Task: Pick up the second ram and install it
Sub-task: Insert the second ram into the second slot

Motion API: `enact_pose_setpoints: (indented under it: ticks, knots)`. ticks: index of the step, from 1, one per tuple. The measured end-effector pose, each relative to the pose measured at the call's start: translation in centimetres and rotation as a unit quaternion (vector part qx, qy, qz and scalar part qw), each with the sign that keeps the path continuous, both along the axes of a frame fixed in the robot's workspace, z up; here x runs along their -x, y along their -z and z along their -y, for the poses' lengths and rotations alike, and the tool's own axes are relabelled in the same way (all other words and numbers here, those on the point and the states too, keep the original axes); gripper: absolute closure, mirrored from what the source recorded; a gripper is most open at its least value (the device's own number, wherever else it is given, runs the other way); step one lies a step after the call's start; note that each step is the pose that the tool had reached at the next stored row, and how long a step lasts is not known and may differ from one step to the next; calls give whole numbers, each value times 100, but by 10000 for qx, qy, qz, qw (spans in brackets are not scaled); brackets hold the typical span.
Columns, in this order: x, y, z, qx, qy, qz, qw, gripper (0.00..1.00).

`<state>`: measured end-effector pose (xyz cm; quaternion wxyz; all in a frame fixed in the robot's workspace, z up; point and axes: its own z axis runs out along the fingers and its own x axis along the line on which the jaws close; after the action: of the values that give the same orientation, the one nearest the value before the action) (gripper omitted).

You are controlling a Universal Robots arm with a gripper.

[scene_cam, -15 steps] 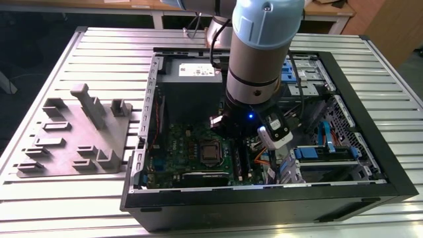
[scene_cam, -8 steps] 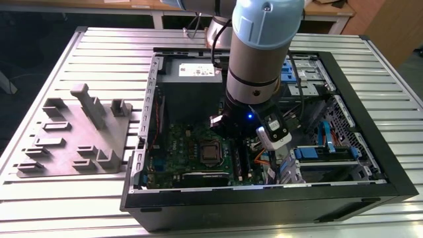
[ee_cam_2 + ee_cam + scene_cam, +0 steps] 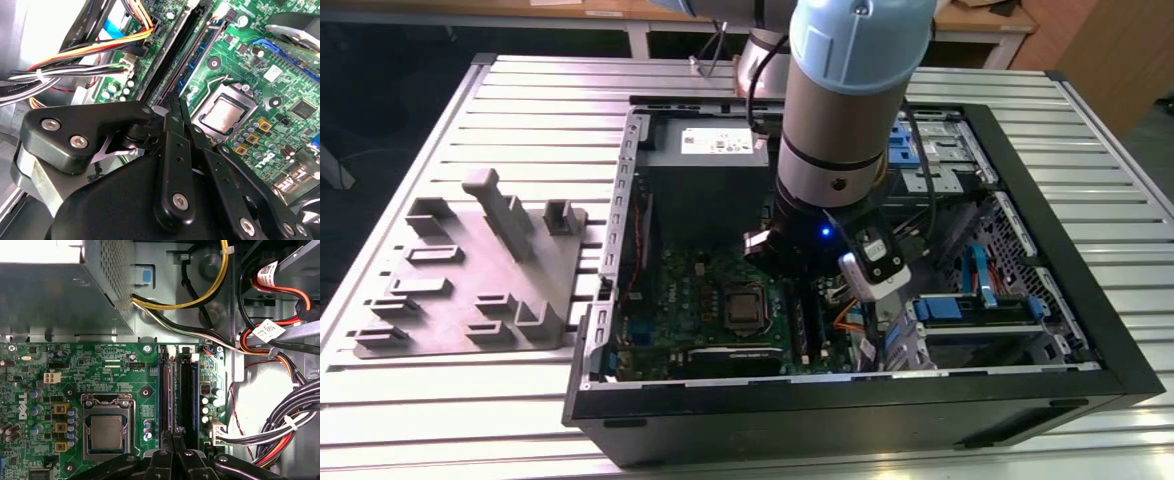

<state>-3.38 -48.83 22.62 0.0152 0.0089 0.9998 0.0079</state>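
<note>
Pinching the second ram (image 3: 170,390), the claw (image 3: 173,440) stands directly above it.

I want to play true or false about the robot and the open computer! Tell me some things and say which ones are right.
1. The computer case is open and a green motherboard lies inside. True.
2. The gripper hangs over the grey tray. False: it is down inside the case, at the black memory slots.
3. The grey tray sits to the exterior view's left of the case. True.
4. A big fan covers the processor socket. False: the socket is uncovered and its metal top shows.
5. Yellow, red and black wires run inside the case. True.
</note>
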Motion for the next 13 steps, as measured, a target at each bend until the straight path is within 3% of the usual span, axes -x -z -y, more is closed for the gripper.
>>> enact_pose_setpoints:
  ticks: [5,13]
  knots:
    - [0,2,0,1,191,0,9998,88]
    - [0,24,0,2,203,-1,9998,88]
